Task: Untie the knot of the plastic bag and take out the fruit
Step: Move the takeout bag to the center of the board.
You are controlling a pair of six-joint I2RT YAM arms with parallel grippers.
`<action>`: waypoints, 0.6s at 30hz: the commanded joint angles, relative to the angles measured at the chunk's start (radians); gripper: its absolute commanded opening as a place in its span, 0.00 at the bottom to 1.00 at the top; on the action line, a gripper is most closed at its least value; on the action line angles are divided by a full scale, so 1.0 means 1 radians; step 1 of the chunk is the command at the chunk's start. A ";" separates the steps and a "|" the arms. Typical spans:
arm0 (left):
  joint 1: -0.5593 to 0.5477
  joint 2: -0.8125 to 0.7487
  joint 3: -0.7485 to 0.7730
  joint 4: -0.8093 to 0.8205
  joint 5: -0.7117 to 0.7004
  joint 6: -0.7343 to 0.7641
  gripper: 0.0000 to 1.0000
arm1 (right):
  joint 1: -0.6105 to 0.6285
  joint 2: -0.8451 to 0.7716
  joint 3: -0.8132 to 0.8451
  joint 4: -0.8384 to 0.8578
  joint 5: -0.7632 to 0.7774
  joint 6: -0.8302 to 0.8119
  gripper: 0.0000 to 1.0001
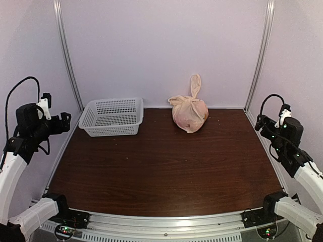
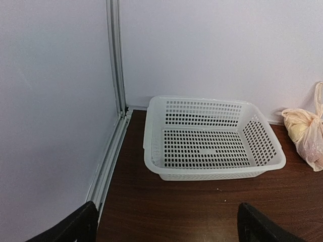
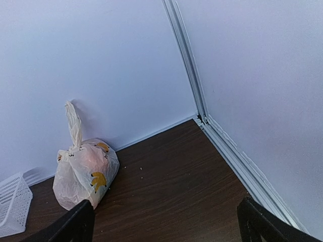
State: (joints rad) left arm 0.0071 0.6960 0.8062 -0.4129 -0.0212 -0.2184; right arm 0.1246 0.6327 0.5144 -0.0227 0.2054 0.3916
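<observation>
Your dark wood worktop (image 1: 166, 166) carries only 2 things, both set far back by the back wall (image 1: 161, 50), so the whole near stretch is room for the tools to work in. The white perforated basket (image 1: 112, 116) sits at the far left, mouth up with nothing in it. Judging by the task, it is the likely place for whatever comes out. The plastic bag (image 1: 189, 115) stands to its right, near it but apart, close to the wall. It rests on its rounded bottom, which keeps its neck pointing up where you can reach it from above. Your left tool (image 1: 64, 120) and right tool (image 1: 262, 122) hang out at the 2 side edges of the worktop, well apart from bag and basket. Each is spread wide and holds nothing, and each wrist view looks straight at its own side: basket for the left, bag for the right. The fruit (image 3: 88, 159) is shut inside the bag and shows only as rounded reddish and yellowish shapes through the thin film, so you cannot count it. Smallest is the knot (image 1: 194, 93), tied, with its thin loop standing upright. I judge that 1 tool must pin the bag while the other works the loop.
</observation>
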 commanded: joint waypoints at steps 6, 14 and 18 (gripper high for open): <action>-0.003 0.018 0.017 0.051 0.012 -0.051 0.97 | -0.001 0.015 0.048 -0.017 -0.089 0.018 0.99; -0.004 -0.050 -0.044 0.130 0.171 -0.019 0.98 | 0.012 0.184 0.226 -0.088 -0.242 -0.052 0.99; -0.004 -0.036 -0.029 0.092 0.154 -0.019 0.97 | 0.077 0.332 0.314 -0.100 -0.231 -0.039 0.99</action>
State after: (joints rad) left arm 0.0071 0.6483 0.7776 -0.3431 0.1062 -0.2504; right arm 0.1505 0.8566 0.7597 -0.0746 0.0158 0.3645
